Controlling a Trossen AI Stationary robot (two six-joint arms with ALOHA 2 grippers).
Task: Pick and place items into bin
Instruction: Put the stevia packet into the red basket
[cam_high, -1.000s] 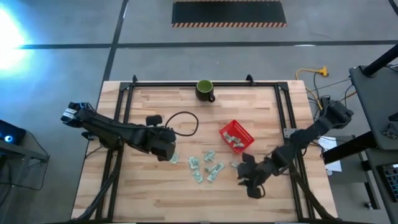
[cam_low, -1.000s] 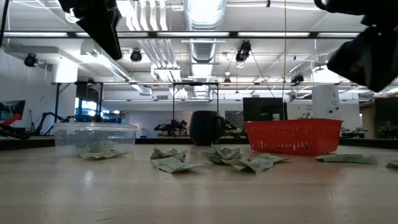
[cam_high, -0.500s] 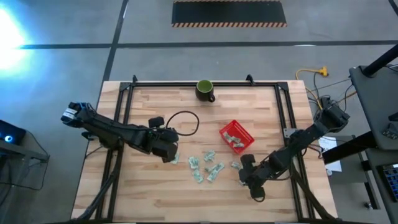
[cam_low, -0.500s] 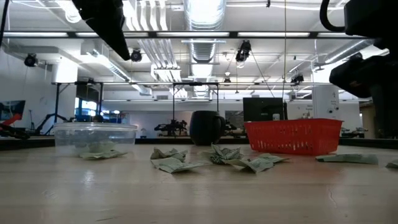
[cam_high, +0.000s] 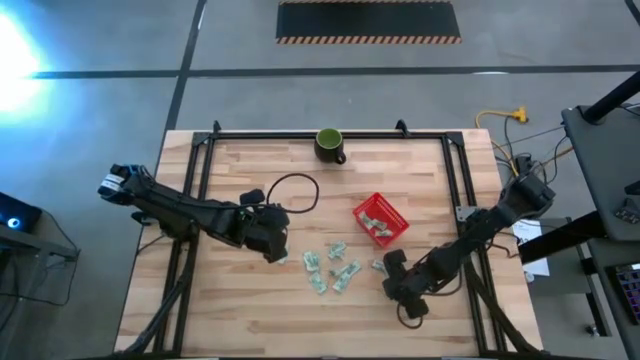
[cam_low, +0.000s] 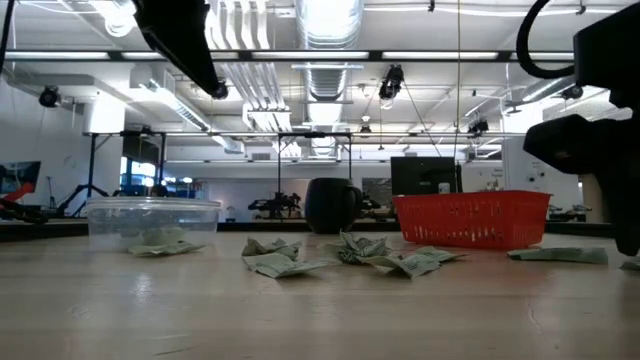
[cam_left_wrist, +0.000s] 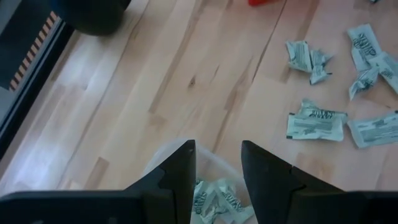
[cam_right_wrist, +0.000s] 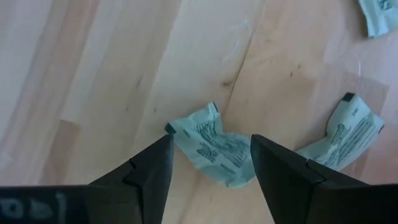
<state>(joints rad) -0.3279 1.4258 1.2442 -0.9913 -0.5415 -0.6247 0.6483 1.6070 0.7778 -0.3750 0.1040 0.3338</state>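
- Right pincer (cam_right_wrist: 211, 163) half open, fingers astride one crinkled packet (cam_right_wrist: 214, 149) lying flat on the desk (cam_right_wrist: 93, 74), just beside the red bin (cam_high: 380, 219).
- Packet looks light, thin, limp; likely slides. Pinch across its raised middle crease.
- Left pincer (cam_left_wrist: 216, 163) part-open, empty, over the clear tub (cam_left_wrist: 214, 196).

mug (cam_high: 329, 145): on the table (cam_high: 240, 310), near the middle of its far edge.
basket (cam_high: 381, 219): right of centre, packets inside.
clear tub (cam_low: 153, 220): left of centre, packets inside.
loose packets (cam_high: 331, 266): mid-table between tub and basket, toward the near edge.
one packet (cam_right_wrist: 214, 147): right of centre, another just beside it.
cable loop (cam_high: 292, 195): behind the tub.
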